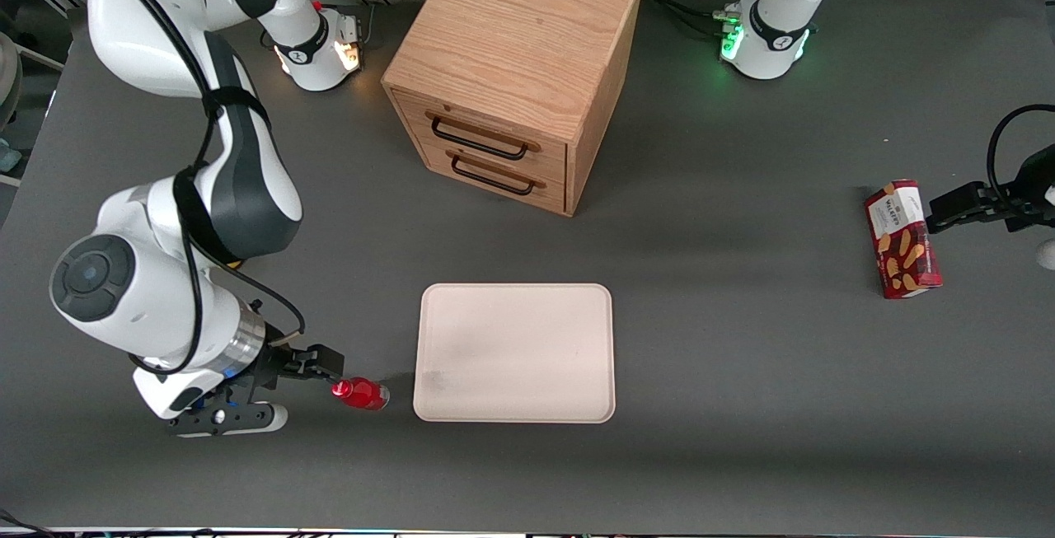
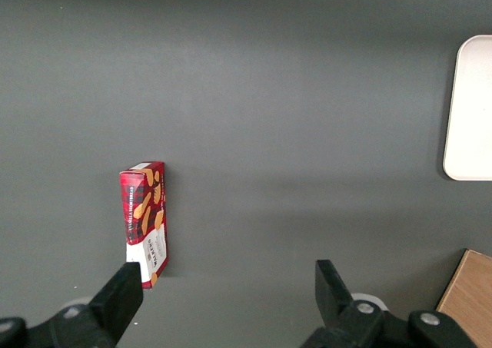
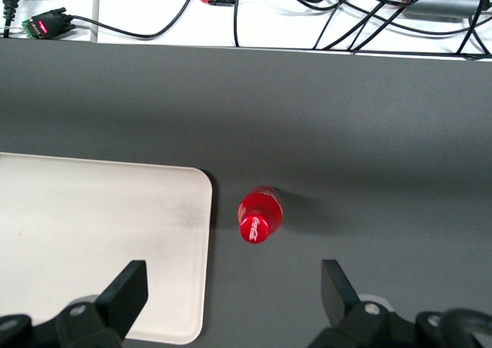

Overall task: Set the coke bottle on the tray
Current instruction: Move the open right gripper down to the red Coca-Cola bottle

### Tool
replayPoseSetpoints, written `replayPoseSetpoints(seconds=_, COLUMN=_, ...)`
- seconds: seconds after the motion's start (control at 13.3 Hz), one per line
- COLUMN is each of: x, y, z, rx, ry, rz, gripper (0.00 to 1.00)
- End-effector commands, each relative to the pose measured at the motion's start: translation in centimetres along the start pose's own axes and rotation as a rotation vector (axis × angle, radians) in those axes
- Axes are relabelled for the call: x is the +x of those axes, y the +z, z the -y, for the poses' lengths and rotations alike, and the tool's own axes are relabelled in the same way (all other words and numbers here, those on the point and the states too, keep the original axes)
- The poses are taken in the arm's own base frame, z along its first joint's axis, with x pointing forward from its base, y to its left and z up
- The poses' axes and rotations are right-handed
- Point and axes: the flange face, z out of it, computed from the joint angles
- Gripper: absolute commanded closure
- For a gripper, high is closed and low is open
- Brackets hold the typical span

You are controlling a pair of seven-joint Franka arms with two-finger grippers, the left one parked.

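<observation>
Gripper (image 3: 231,290) spread wide, above coke bottle (image 3: 260,214), beside tray (image 3: 92,240)

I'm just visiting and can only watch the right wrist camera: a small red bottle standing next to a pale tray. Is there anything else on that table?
Observer: Yes. A light wooden cabinet with two drawers stands farther from the front camera than the flat cream-pink tray.
Operator: Is anything else red, besides the small red coke bottle?
Observer: A red biscuit box stands toward the parked arm's end of the table.
Operator: And the claw I see, where is it on the table?
Observer: The open gripper is beside the bottle, toward the working arm's end, with the tray just past the bottle. It holds nothing.
</observation>
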Motion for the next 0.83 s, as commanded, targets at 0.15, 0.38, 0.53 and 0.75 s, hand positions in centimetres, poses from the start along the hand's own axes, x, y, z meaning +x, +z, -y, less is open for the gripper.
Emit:
replayPoseSetpoints(seconds=0.15, x=-0.5, y=5.1, z=-0.4, rx=-0.002, ry=-0.013, rz=0.016, gripper=0.00)
replayPoseSetpoints(seconds=0.38, x=-0.5, y=7.2, z=-0.5, rx=-0.003, ry=-0.014, rz=0.006, gripper=0.00)
replayPoseSetpoints(seconds=0.53, x=-0.7, y=8.7, z=-0.6, rx=-0.007, ry=-0.013, rz=0.009, gripper=0.00)
replayPoseSetpoints(seconds=0.75, x=-0.8, y=10.6, z=-0.9, rx=-0.009, ry=-0.013, rz=-0.005, gripper=0.00)
